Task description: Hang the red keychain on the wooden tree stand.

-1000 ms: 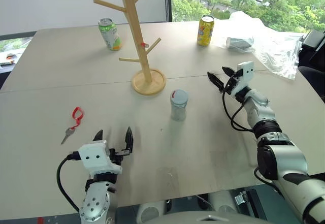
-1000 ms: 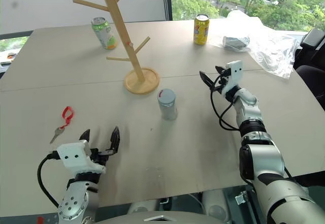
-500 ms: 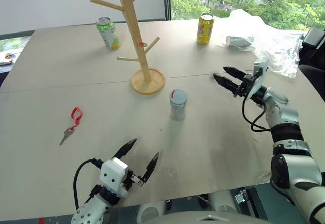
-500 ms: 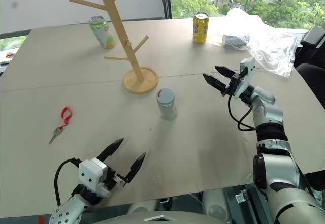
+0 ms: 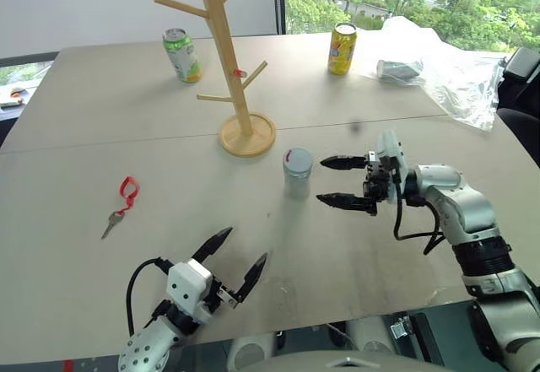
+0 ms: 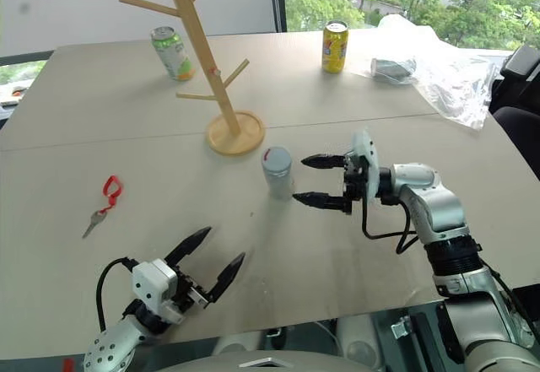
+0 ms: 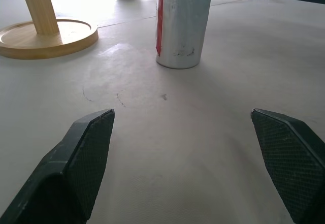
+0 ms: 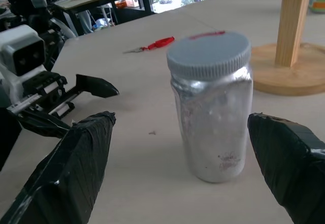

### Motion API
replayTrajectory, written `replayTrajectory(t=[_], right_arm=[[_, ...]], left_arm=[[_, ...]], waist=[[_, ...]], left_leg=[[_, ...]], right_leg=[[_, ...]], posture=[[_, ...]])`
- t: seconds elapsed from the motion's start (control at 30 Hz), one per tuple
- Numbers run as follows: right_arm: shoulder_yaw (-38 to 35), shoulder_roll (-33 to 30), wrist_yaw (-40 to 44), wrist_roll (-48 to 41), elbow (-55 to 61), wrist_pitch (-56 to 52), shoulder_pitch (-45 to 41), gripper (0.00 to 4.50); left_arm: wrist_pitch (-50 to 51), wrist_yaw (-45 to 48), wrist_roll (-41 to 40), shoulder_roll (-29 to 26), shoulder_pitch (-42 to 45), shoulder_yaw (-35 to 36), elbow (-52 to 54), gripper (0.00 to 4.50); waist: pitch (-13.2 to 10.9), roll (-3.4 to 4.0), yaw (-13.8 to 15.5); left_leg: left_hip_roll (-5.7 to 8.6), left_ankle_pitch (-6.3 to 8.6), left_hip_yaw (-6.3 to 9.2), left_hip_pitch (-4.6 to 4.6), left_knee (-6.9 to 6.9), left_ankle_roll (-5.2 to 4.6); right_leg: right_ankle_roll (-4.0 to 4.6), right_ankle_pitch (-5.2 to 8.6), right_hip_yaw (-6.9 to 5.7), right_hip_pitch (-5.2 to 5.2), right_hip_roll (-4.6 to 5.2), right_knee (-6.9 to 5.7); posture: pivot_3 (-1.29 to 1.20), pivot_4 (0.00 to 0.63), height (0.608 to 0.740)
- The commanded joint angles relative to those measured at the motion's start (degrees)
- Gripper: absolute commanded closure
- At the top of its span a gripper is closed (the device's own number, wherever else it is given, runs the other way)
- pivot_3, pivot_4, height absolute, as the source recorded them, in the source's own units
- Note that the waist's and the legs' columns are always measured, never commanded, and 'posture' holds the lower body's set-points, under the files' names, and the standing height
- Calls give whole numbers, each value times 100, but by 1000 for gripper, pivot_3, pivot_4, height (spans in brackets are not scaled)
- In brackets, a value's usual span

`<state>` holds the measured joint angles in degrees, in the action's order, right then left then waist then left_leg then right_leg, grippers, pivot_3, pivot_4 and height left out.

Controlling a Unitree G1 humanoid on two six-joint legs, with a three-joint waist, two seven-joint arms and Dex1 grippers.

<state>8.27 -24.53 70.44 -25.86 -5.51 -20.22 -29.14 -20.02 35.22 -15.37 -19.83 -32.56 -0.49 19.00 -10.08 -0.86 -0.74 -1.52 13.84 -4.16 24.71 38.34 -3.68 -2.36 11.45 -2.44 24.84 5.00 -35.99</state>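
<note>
The red keychain point(image 5: 126, 191) lies flat on the desk point(image 5: 84, 119) toward the left side, its red loop on the far end and the silver key on the near end. Nothing touches it. The wooden tree stand point(image 5: 229, 60) stands upright well apart from it, farther back and near the middle of the desk, on its round base, with bare pegs angling out from the pole; a small red mark shows on the pole by one peg, too small to make out what it is.

The left gripper point(image 5: 236, 264) sits low at the near edge of the desk, its fingers spread wide and holding nothing, pointing toward the far right. It is near and right of the keychain, with a clear gap between them.

The right gripper point(image 5: 342, 182) reaches in from the right, level and pointing left, its fingers wide apart and empty. Just beside its fingertips, to the left, stands a silver jar point(image 5: 297, 173) with a grey lid, between the gripper and the stand's base.

At the far side a green can point(image 5: 182, 55) stands left of the stand and a yellow can point(image 5: 342, 49) right of it. A crumpled clear plastic bag point(image 5: 439, 64) lies at the far right.
</note>
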Motion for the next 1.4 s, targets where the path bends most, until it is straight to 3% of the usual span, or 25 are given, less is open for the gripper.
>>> replayTrajectory(t=[0.03, 0.27, 0.8, 0.9, 0.93, 0.97, 1.03, 1.13, 1.27, 1.4], right_arm=[[-16, 110, 43, 124, -277, 351, -257, 0], [59, 681, 63, 478, -1503, 974, -768, 0], [145, 1333, 124, 863, -2506, 1586, -1113, 0], [97, 1361, 108, 873, -2564, 1616, -1121, 797], [80, 1361, 96, 870, -2566, 1619, -1117, 1526], [33, 1370, 35, 857, -2574, 1627, -1124, 1738], [-91, 1380, -116, 815, -2624, 1633, -1169, 1738], [-488, 1338, -541, 671, -2771, 1567, -1334, 1738], [-1467, 891, -2096, 729, -3670, 2004, -1910, 1738], [-2004, 225, -3411, 948, -4695, 2354, -2370, 1738]], left_arm=[[-88, -38, 25, 15, -41, -24, 166, 37], [31, -203, 81, 53, -2, -42, 346, 37], [236, -505, 283, 111, -66, -198, 677, 37], [259, -532, 305, 104, -66, -211, 706, 0], [270, -545, 315, 101, -66, -217, 722, 0], [288, -555, 326, 99, -53, -223, 727, 0], [336, -577, 336, 98, 5, -228, 723, 0], [550, -669, 205, 140, 238, -169, 759, 0], [1134, -841, -127, 176, 955, -65, 964, 0], [1331, -756, -292, 140, 1337, -47, 864, 0]], waist=[[0, 0, 2], [0, 0, 9], [1, 0, -4], [1, 0, -5], [1, 0, -5], [1, 0, -5], [1, 0, -3], [1, 0, 8], [0, 1, 30], [1, 0, 37]], left_leg=[[0, 0, 0, 0, 0, 0], [-1, -1, 0, -2, 0, 0], [1, -1, -3, -6, 5, 0], [1, -1, -3, -6, 5, 0], [1, -1, -3, -6, 5, 0], [1, -1, -3, -6, 4, 0], [1, -1, -3, -7, 5, 0], [2, -2, -3, -6, 8, 1], [6, -3, -1, -5, 18, 2], [16, -4, -1, -5, 20, 3]], right_leg=[[0, 0, 0, 0, -1, 0], [0, -1, 0, -2, -8, -4], [-1, -2, 2, -4, -8, -13], [-1, -2, 2, -4, -8, -14], [-1, -2, 2, -4, -8, -14], [-1, -2, 2, -4, -8, -14], [-2, -2, 2, -4, -8, -16], [-2, -2, 2, -4, -7, -21], [-3, -3, 2, -4, -5, -35], [-14, -10, 5, -6, -2, -38]], posture=[[0, 150, 740], [0, 150, 740], [0, 150, 740], [0, 150, 740], [0, 150, 740], [0, 150, 740], [0, 150, 740], [0, 150, 740], [0, 150, 740], [0, 150, 740]])
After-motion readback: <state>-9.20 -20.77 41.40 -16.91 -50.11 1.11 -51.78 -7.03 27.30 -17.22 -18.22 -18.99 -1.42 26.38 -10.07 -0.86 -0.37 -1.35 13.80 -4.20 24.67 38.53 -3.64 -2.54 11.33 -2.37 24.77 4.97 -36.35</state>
